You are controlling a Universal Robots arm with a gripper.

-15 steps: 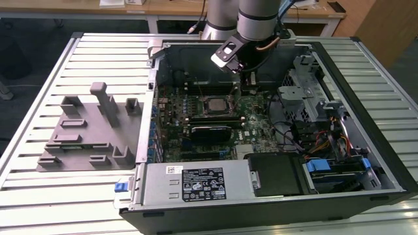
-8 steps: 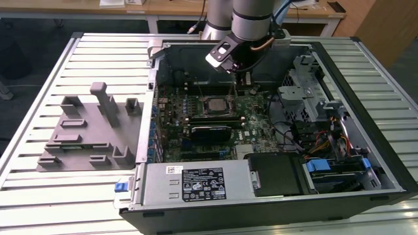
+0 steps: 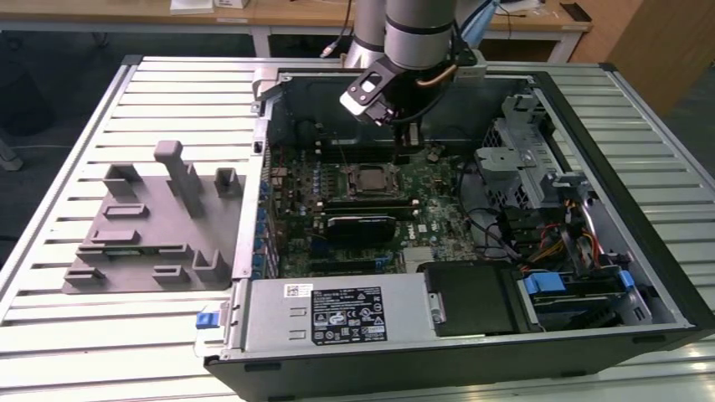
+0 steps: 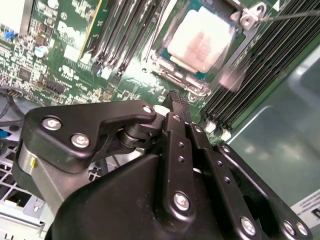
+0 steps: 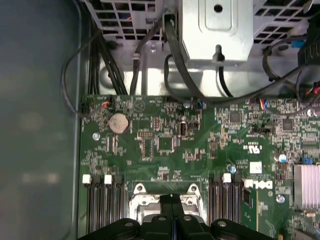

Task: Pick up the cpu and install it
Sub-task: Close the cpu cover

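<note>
Inside the open computer case [image 3: 447, 368] on the slatted table [image 3: 67, 109], the cpu [image 3: 367, 178] lies flat in its socket on the green motherboard [image 3: 436, 209], with black memory slots [image 3: 360, 203] alongside it. The arm reaches down into the case, and the gripper [image 3: 407, 138] hangs above the board, a little towards the exterior view's right of the chip. In the second wrist view the gripper [image 4: 176, 100] has its two black fingers pressed together with nothing between them. The cpu [image 4: 202, 40] shows its silver top just beyond the tips, close by but not touched. In the first wrist view the joined fingertips [image 5: 171, 200] sit right over the socket frame [image 5: 137, 197]. A grey moulded tray [image 3: 146, 226] rests on the table at the exterior view's left.
</note>
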